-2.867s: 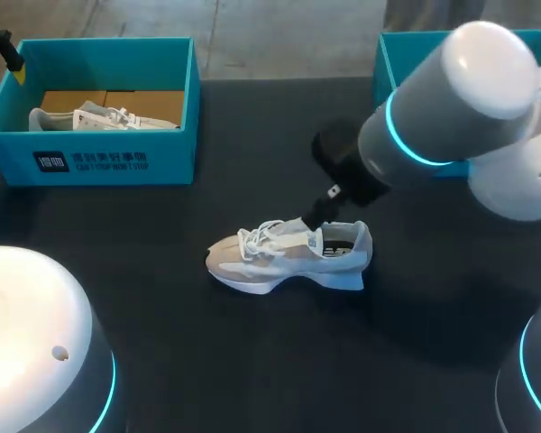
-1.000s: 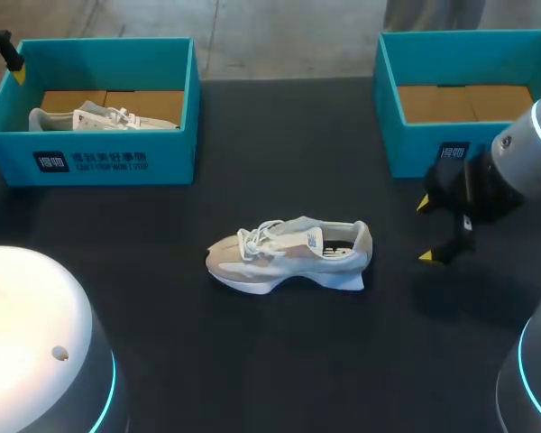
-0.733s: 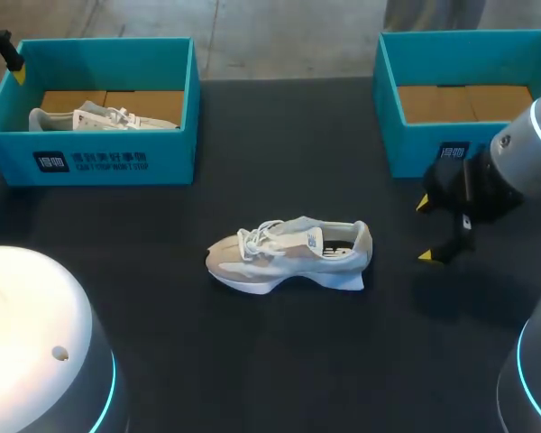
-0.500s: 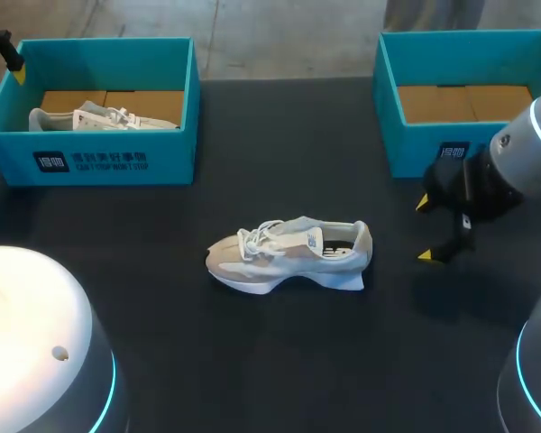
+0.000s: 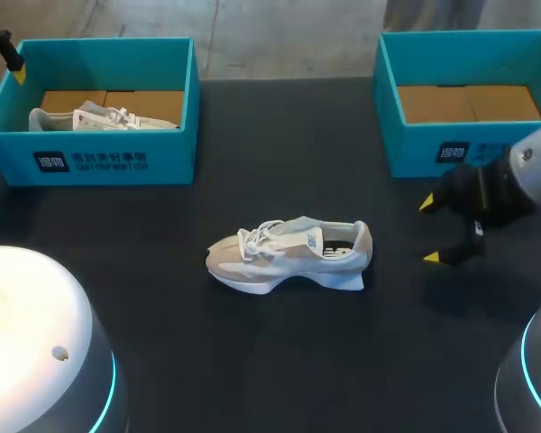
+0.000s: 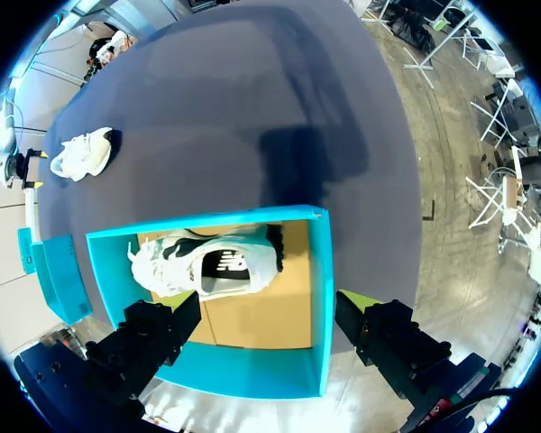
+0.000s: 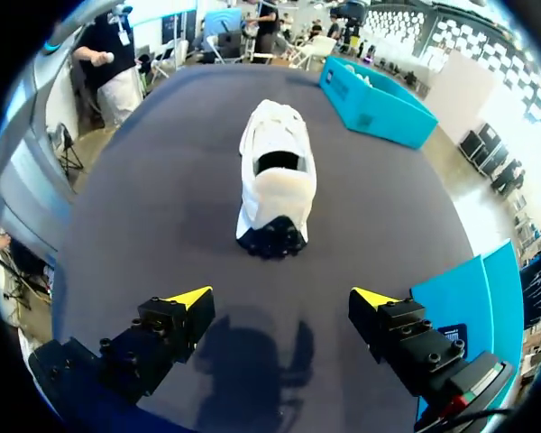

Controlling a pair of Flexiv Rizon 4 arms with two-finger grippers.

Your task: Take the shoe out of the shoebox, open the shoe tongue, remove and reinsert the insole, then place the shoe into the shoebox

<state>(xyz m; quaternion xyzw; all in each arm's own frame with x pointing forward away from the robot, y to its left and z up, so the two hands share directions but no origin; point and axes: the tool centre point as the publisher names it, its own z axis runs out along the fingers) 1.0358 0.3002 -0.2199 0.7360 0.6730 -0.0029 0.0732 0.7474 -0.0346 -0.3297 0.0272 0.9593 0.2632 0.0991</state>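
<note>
The shoe (image 5: 288,255) is seen standing on its sole, out on the dark table (image 5: 252,361). The right gripper (image 5: 429,231) is spread wide and empty near its heel. The left gripper (image 6: 261,302), likewise spread and empty, is poised over a blue shoebox (image 6: 318,298) containing a second shoe (image 6: 203,262).

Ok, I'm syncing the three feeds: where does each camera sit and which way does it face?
Head view: above, behind, looking down on the table; shows left arm, right end effector.
Left wrist view: above the left shoebox, looking down into it; shows left end effector.
Right wrist view: low, facing the heel of the loose shoe; shows right end effector.
Shared: all show the loose shoe.
</note>
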